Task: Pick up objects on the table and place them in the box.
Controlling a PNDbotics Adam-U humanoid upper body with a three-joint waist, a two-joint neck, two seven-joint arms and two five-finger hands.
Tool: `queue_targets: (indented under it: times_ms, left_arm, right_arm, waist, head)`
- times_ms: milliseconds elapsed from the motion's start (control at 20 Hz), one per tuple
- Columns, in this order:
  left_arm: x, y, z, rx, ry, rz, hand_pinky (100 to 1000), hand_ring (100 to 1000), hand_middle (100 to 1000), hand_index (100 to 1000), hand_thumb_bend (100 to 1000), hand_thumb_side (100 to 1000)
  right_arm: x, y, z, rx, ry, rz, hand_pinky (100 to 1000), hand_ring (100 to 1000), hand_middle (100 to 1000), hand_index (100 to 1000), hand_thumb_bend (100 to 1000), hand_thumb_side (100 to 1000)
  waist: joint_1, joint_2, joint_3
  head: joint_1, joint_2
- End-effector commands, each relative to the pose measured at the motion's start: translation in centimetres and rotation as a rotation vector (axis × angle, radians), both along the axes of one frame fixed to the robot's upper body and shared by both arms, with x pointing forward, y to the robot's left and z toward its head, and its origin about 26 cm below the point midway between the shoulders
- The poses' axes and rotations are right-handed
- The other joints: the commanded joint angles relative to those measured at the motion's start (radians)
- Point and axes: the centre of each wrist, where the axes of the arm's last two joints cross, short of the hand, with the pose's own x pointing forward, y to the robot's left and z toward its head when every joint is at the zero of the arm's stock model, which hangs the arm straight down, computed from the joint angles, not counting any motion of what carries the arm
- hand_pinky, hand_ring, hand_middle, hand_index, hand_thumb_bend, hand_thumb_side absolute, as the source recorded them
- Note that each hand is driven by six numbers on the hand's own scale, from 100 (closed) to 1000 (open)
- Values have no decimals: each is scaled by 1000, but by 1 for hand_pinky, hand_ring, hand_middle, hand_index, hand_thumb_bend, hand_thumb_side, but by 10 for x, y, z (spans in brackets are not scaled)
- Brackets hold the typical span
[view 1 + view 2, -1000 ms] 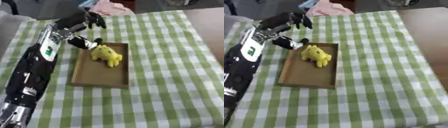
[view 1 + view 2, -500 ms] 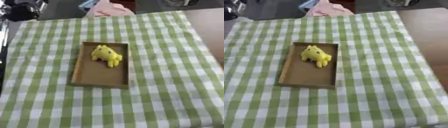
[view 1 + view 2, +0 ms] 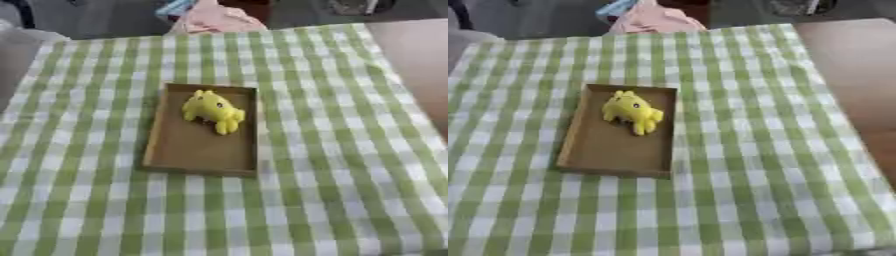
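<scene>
Green-and-white checked tablecloth (image 3: 350,165) fills most of the frame, running from the upper edge to the bottom. Bare brown table surface (image 3: 859,75) shows along the right side. Shallow brown box (image 3: 197,155) sits left of centre on the cloth, long side running across the frame. Yellow plush toy (image 3: 213,110) lies inside the box, in its upper half, toward the right wall. Pink cloth bundle (image 3: 217,19) at the top centre, beyond the table's far edge. Neither hand appears in either view, so finger state cannot be told.
</scene>
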Motion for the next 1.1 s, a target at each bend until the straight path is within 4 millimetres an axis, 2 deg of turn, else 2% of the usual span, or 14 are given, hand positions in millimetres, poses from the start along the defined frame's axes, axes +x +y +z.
queue_targets:
  times_ms: [50, 350, 800, 1100]
  left_arm:
    - [-16, 21, 16, -81, -32, 29, 522, 645, 688, 755, 100, 884]
    - [-26, 32, 11, -182, -39, 27, 518, 639, 681, 748, 110, 890]
    - [-30, 33, 9, -210, -52, 34, 514, 630, 672, 740, 112, 896]
    - [-30, 32, 7, -243, -73, 6, 511, 624, 663, 737, 142, 867]
  right_arm:
    - [-3, -3, 12, -38, -29, -14, 801, 708, 586, 856, 100, 696]
    - [-3, -4, 12, -38, -31, -19, 800, 707, 586, 856, 100, 695]
    - [-4, -4, 12, -37, -31, -22, 800, 708, 586, 856, 100, 698]
    - [-4, -4, 12, -36, -32, -24, 800, 708, 587, 856, 100, 700]
  waist:
    - [-1, -13, 2]
    - [-2, -12, 4]
    - [-2, -12, 4]
    - [-3, -11, 3]
  head:
    - [-4, -10]
    - [-3, -12]
    - [-1, -13]
    - [0, -12]
